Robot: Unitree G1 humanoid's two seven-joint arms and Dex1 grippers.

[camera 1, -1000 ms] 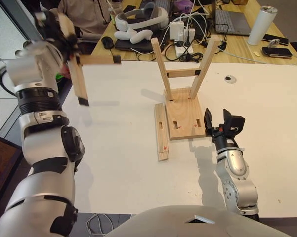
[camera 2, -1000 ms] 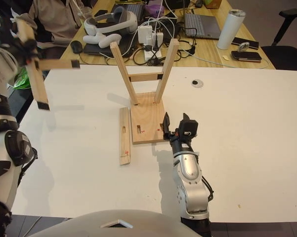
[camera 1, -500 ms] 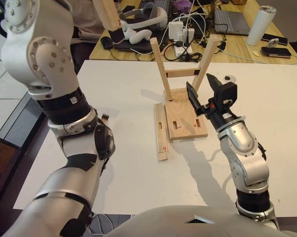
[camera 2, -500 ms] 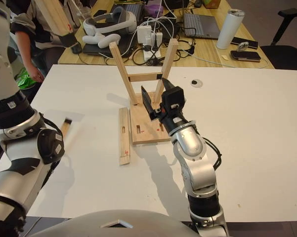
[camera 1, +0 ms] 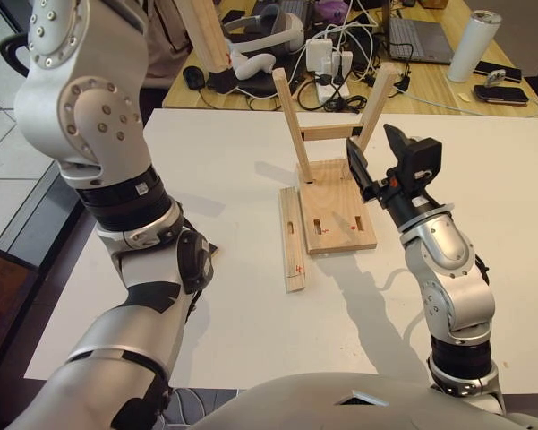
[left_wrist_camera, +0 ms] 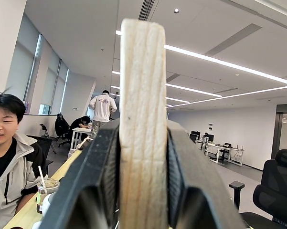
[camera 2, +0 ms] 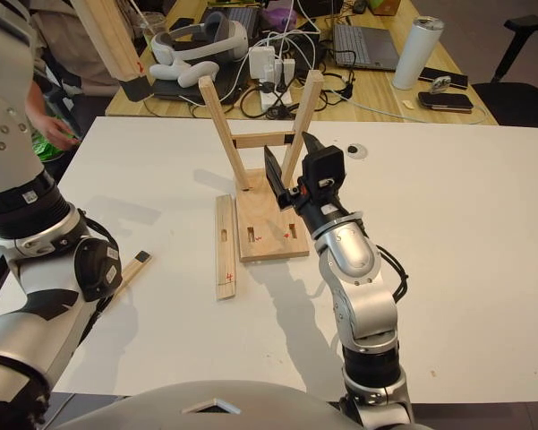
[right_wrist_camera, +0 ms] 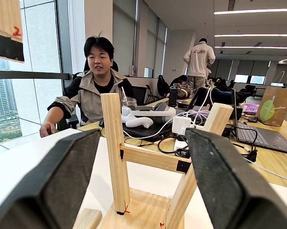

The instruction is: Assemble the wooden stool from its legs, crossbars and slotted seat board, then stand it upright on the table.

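Note:
The slotted seat board (camera 1: pixel 337 208) lies flat on the white table. Two legs (camera 1: pixel 294 125) stand up from it, joined by a crossbar (camera 1: pixel 329 133). A loose slotted slat (camera 1: pixel 292 237) lies along the board's left edge. My right gripper (camera 1: pixel 369 143) hovers open above the board, just in front of the right-hand leg (right_wrist_camera: pixel 196 162), holding nothing. My left gripper (left_wrist_camera: pixel 143 129) is raised high at the far left, shut on another wooden leg (camera 2: pixel 112 40) with a dark end. A short wooden bar (camera 2: pixel 130 269) lies on the table beside my left arm, partly hidden.
Behind the table stands a cluttered desk with a white headset (camera 1: pixel 255 36), cables and chargers (camera 1: pixel 331 63), a laptop and a steel tumbler (camera 1: pixel 473 45). A cable grommet (camera 2: pixel 358 150) sits in the table's far side. The table's right and front offer free room.
My right gripper rose from above the board's front right corner to beside the right-hand leg. My left arm swung the held leg up high. The short bar now lies on the table.

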